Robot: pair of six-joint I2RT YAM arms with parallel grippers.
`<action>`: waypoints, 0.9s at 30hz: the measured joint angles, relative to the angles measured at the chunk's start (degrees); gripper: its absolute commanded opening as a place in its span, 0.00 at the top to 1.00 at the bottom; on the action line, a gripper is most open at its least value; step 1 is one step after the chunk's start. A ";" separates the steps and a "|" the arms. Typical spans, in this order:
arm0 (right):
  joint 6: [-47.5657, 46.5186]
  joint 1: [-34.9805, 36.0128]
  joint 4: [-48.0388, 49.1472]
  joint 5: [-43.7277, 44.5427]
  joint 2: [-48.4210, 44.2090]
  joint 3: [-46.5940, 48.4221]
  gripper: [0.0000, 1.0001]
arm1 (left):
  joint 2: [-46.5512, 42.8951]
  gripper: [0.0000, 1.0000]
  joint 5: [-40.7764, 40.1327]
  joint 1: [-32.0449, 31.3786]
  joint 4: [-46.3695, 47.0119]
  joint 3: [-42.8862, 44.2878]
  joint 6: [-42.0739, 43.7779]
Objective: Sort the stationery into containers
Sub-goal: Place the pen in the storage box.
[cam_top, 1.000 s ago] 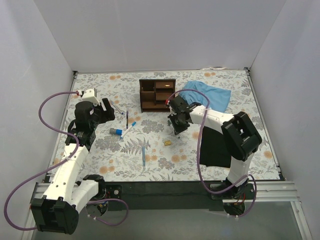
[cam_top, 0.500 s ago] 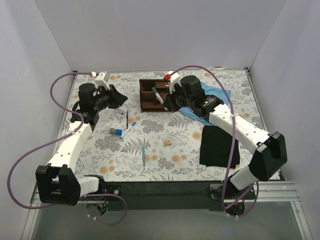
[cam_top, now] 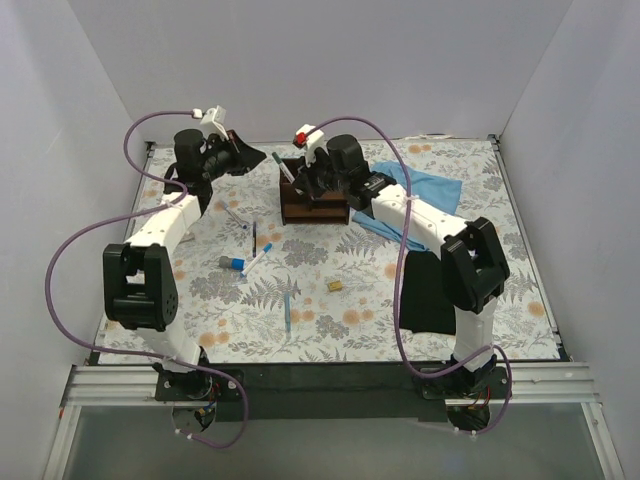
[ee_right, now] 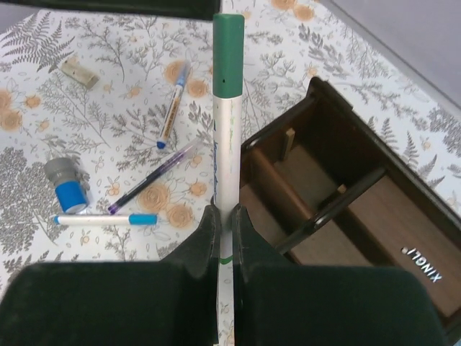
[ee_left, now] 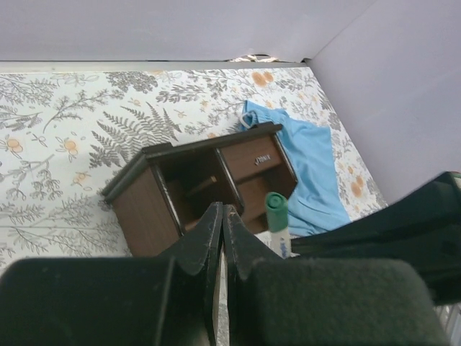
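White walls on three sides, floral bench point(cam_top: 360, 330) below. From above: right claw point(cam_top: 300, 182) clenched on a green-capped marker point(cam_top: 287, 168), held at the left edge of the organizer point(cam_top: 320, 205); left claw point(cam_top: 247, 158) clenched on nothing, raised off to the organizer's left. Lying on the bench nearer the arm bases, apart from the organizer: pens point(cam_top: 254, 238), a blue cylinder point(cam_top: 233, 264), a tan block point(cam_top: 337, 285). Blue cloth point(cam_top: 425, 190) to the organizer's right, black cloth point(cam_top: 430, 290) nearer the right arm's base. Left wrist: same empty clench, looking down on the organizer's open compartments and the marker's green cap. Right wrist: marker pinched low on its white barrel, cap pointing away, just beside the tall slots. Judged step: placing this marker. Next calls for bringing the left claw to its green cap end. Possible snags: slot dividers catching the tip; left arm nearby crowding the approach.
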 measured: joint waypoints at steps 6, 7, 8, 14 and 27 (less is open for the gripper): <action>-0.44 -1.03 2.78 -0.87 2.34 4.57 0.99 | 7.37 1.00 0.02 0.04 1.90 4.87 0.26; -0.44 -1.36 3.41 -1.03 2.84 5.57 0.99 | 8.68 1.00 0.07 0.04 2.23 6.21 0.39; -0.44 -1.60 4.00 -1.11 3.32 6.32 0.99 | 9.84 1.00 0.07 0.00 2.43 7.39 0.55; -0.90 -2.56 5.18 -1.11 6.78 8.26 0.99 | 15.28 1.00 0.26 -0.50 3.13 13.94 1.60; -1.27 -2.56 5.49 -0.92 14.23 12.68 0.99 | 21.77 1.00 1.03 -1.77 4.44 17.64 2.69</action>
